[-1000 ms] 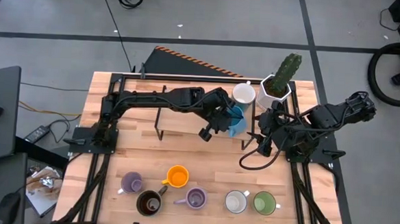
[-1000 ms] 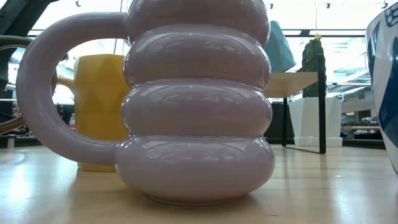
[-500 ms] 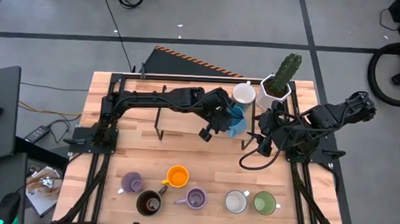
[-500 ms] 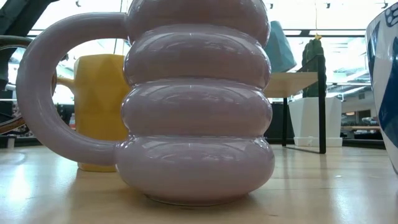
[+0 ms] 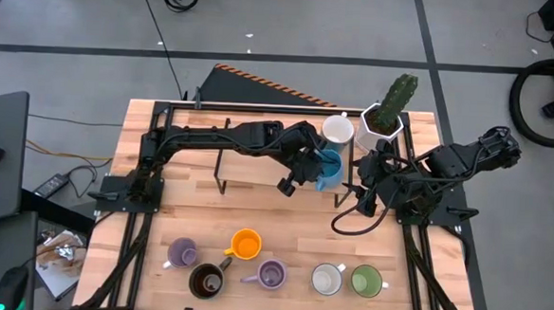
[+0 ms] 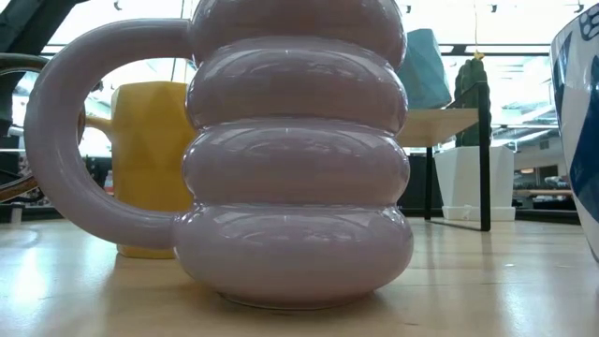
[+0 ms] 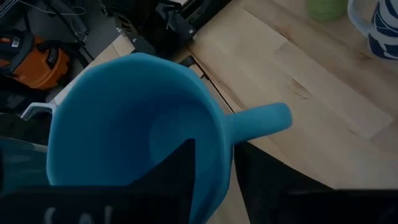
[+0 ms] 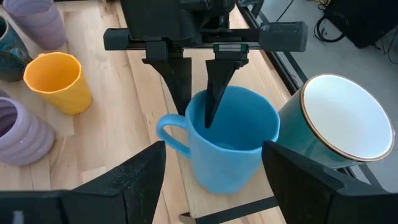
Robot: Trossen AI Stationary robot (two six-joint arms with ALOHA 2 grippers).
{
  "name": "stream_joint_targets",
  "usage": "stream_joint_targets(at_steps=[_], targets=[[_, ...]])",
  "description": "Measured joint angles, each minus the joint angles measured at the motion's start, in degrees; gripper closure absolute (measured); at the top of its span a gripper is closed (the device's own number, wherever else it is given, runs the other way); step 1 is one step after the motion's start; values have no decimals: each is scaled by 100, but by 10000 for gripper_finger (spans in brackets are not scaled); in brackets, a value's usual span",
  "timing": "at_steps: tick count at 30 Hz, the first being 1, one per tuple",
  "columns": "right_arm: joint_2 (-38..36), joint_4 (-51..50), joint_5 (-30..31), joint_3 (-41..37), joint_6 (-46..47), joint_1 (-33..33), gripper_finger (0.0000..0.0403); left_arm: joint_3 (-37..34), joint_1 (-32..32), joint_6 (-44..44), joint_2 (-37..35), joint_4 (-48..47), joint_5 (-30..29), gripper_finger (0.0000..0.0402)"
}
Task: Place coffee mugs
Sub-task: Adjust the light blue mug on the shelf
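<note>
The blue mug (image 5: 328, 167) is at the raised wooden rack (image 5: 248, 168) at the far side of the table, and my left gripper (image 5: 316, 167) is part open around its rim. My right gripper (image 8: 213, 163) waits open just to the mug's right, touching nothing. A mug (image 5: 337, 130) with a white inside stands on the rack beside it. Six mugs stand on their bases in a row near the table's near edge: lavender (image 5: 181, 254), dark brown (image 5: 206, 281), orange (image 5: 246, 244), lavender (image 5: 271, 273), white (image 5: 326, 279) and green (image 5: 365, 280). My left gripper has its fingers loosely either side of the blue mug's rim wall (image 7: 221, 146) right beside the handle (image 7: 261, 119). One finger (image 8: 217, 87) is inside the mug and one (image 8: 180, 81) is outside, both pointing down from above. The mug stands nearly upright, and I cannot tell whether its base touches the rack.
A white hexagonal pot with a green cactus (image 5: 385, 118) stands at the far right corner, behind the rack. In the low view a ribbed lavender mug (image 6: 295, 159) fills the front, with the orange mug (image 6: 150, 168) behind it. Bare wood lies between rack and mug row.
The blue mug has turned in my left gripper from a tilt toward upright, so that its open mouth now faces up in the high view. It has stayed at the same place by the rack, and neither arm has travelled.
</note>
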Motion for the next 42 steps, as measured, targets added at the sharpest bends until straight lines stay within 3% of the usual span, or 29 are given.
stream_joint_targets(at_steps=[8,14,22,31,42], targets=[[0,38,-136,-27,0,-1,132,0,-2,-185,4,201,1,285],[1,355,-338,-513,-323,14,132,2,-2,-175,4,180,19,285],[46,328,-683,-698,-1762,-53,137,2,-15,-165,4,379,20,285],[291,341,-1158,-616,-2879,-908,165,2,-11,-177,4,429,20,286],[257,-34,-1167,-616,-2726,-1143,171,2,-42,-4,4,514,20,286]])
